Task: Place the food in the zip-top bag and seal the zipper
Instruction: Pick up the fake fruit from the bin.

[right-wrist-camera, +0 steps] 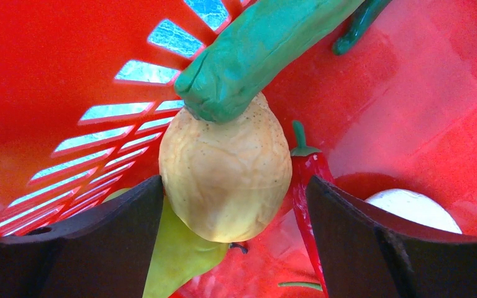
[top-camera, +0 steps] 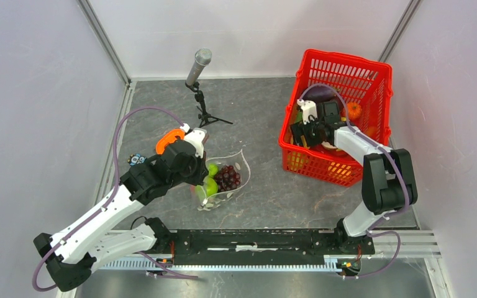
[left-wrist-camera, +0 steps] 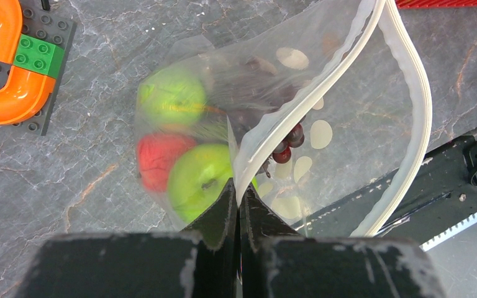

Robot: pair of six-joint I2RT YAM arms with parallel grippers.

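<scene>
Your left pincer [left-wrist-camera: 239, 208]: fingers together, clamped on zipper [left-wrist-camera: 310, 93] of zip-top bag [left-wrist-camera: 323, 133], bottom centre of wrist view. Bag mouth gapes. Inside: green fruits [left-wrist-camera: 202, 177], red piece [left-wrist-camera: 158, 158], grape bunch [left-wrist-camera: 289, 139].

Your right pincer [right-wrist-camera: 235, 186]: fingers wide apart, straddling yellow lemon [right-wrist-camera: 223, 161] inside red basket [top-camera: 372, 68], upper right of top view. Long green vegetable [right-wrist-camera: 254, 49] rests on lemon, red chili [right-wrist-camera: 304, 180] just beside.

Grey marbled surface [top-camera: 254, 112], white walls [top-camera: 37, 93]. Microphone stand [top-camera: 199, 65] top centre. Orange ring holder [left-wrist-camera: 0, 68] left of bag.
</scene>
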